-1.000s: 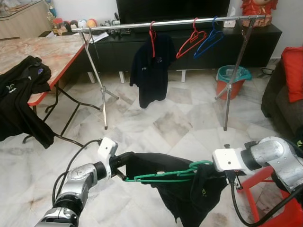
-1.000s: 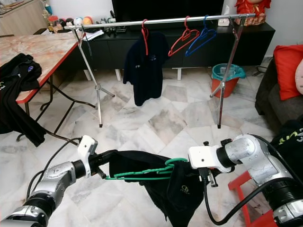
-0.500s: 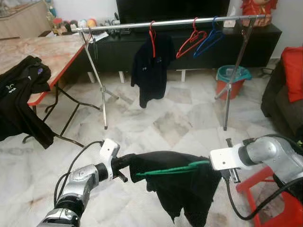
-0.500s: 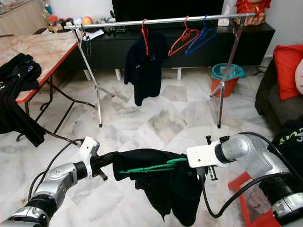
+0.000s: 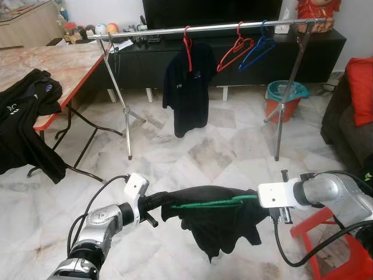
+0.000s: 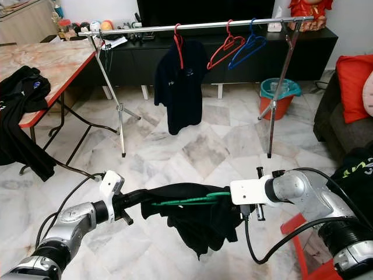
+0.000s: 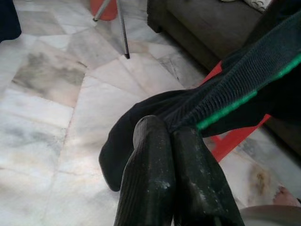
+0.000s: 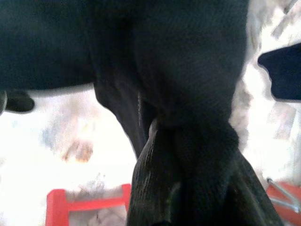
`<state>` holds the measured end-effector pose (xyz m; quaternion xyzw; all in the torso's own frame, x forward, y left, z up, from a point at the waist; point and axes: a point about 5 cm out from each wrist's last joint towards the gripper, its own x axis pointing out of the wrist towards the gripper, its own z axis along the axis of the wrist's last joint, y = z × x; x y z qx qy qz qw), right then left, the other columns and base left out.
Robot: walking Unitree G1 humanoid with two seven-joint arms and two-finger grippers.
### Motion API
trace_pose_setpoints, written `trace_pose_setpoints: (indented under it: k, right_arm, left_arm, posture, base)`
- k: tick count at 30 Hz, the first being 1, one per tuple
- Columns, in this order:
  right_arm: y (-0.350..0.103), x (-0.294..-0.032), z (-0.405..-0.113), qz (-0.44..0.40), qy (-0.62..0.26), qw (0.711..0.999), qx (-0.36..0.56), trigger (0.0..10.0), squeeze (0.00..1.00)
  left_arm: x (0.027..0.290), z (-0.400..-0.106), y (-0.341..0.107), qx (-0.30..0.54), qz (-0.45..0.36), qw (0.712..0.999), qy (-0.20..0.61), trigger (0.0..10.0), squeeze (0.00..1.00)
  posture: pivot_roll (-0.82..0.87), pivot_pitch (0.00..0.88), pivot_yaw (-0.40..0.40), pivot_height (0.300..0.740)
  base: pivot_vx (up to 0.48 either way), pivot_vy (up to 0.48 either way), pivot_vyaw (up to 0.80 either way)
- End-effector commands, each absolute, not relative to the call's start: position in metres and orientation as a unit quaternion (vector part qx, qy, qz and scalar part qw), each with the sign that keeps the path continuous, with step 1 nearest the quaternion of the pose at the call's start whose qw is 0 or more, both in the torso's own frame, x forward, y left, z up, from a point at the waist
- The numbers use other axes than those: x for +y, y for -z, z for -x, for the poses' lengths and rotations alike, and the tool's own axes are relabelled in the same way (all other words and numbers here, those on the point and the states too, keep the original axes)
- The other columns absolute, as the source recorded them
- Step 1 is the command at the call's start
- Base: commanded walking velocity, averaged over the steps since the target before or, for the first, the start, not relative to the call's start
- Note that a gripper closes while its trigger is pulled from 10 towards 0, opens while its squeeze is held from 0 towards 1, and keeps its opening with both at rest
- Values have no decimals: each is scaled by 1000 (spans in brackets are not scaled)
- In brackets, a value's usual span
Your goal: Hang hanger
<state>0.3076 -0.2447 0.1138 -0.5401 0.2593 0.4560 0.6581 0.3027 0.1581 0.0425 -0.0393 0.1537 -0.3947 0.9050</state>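
A green hanger (image 5: 210,204) lies level between my two grippers, low in front of me, with a black shirt (image 5: 224,230) draped over it. My left gripper (image 5: 158,201) is shut on the shirt's edge at the hanger's left end; its fingers (image 7: 150,179) press together on the ribbed cloth. My right gripper (image 5: 252,200) is shut on the hanger's hook end, its fingers (image 8: 155,188) wrapped in black cloth. Ahead stands the silver clothes rail (image 5: 204,28), a few steps away.
The rail carries a dark shirt on a red hanger (image 5: 187,87), a bare red hanger (image 5: 235,49) and a blue hanger (image 5: 256,49). A table (image 5: 58,64) with black clothes (image 5: 23,116) is at the left. A bucket (image 5: 285,96), sofa (image 5: 344,122) and red stool (image 5: 332,245) are at the right.
The hanger has levelled out and risen a little between the grippers. The hanging shirt has bunched up shorter beneath it.
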Motion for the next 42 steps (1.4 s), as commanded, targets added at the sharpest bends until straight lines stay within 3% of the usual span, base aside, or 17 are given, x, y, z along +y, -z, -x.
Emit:
trace_pose_setpoints:
  k: [1, 10, 21, 29, 31, 35, 39, 42]
  right_arm:
    - [-123, -267, -309, 548, -413, 670, 284, 0, 0]
    - [-123, -272, -309, 557, -389, 673, 292, 0, 0]
    - [-101, -242, -307, 524, -405, 695, 279, 0, 0]
    - [-66, -211, -312, 472, -349, 753, 297, 0, 0]
    - [-60, -211, -312, 476, -330, 755, 307, 0, 0]
    - [-51, -214, -316, 455, -263, 788, 320, 0, 0]
    - [-41, -210, -320, 376, -189, 849, 320, 0, 0]
    - [-41, -204, -322, 339, -182, 870, 309, 0, 0]
  left_arm:
    - [175, -299, -38, 169, 31, 914, 367, 10000, 0]
    - [182, -297, -28, 205, -27, 919, 337, 10000, 0]
    - [171, -312, -55, 156, 36, 912, 377, 10000, 0]
    - [165, -326, -96, 88, 75, 899, 422, 10000, 0]
    - [164, -327, -100, 81, 81, 896, 429, 10000, 0]
    - [161, -325, -105, 77, 81, 890, 443, 10000, 0]
    - [158, -320, -109, 79, 89, 879, 462, 10000, 0]
    - [158, -318, -109, 84, 88, 875, 469, 10000, 0]
  posture:
    - [-25, 0, 105, 740]
    - [-28, 0, 106, 740]
    - [-20, 0, 102, 740]
    - [0, 0, 103, 740]
    - [4, 0, 102, 740]
    - [15, 0, 98, 740]
    - [23, 0, 96, 740]
    - [26, 0, 96, 740]
  base:
    - [0, 0, 0]
    - [0, 0, 0]
    - [0, 0, 0]
    - [0, 0, 0]
    - [0, 0, 0]
    - [0, 0, 0]
    - [0, 0, 0]
    - [0, 0, 0]
